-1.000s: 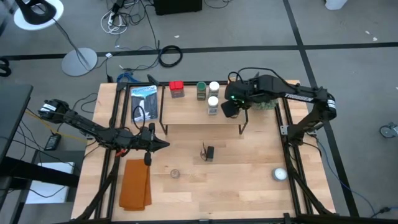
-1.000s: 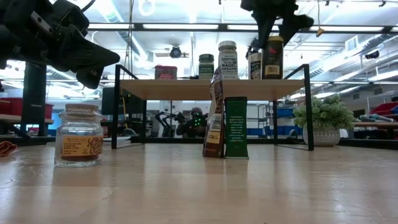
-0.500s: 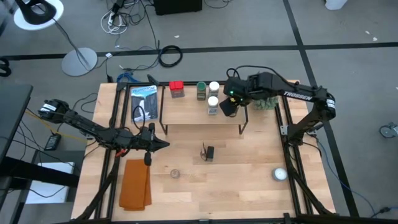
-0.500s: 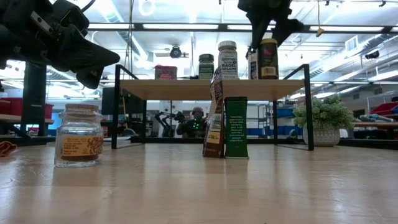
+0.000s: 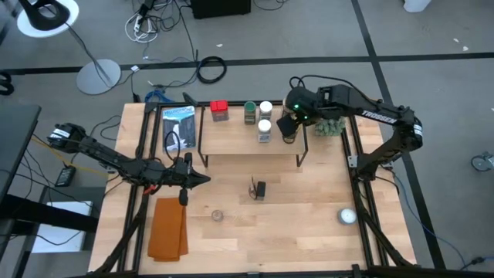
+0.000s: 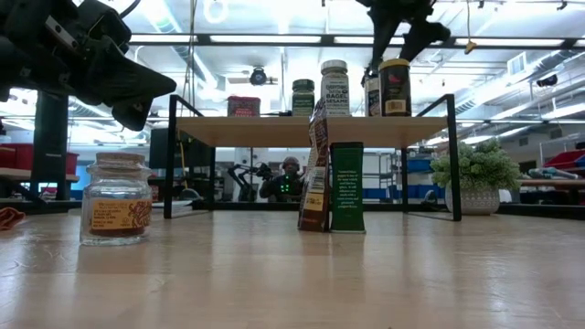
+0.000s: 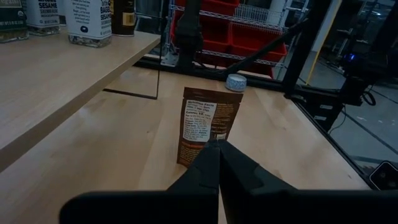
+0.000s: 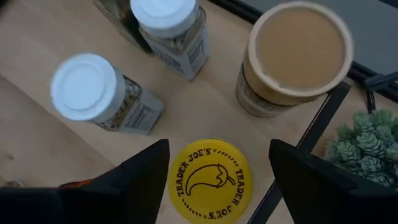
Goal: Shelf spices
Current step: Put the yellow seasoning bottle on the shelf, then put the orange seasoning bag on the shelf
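While right hand point(image 8: 208, 165) (open) hovers over yellow-lid jar point(image 8: 208, 180) on shelf point(image 5: 231, 137).

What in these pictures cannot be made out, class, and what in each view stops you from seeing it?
- High view: the right gripper hides the yellow-lidded jar on the shelf.
- High view: jar labels are too small to read.
- Low view: the brown pouch and dark green box block part of the room behind them.
- Left wrist view: the shelf jars are cut off by the picture's edge.
- Left wrist view: the left gripper covers the pouch's lower label.
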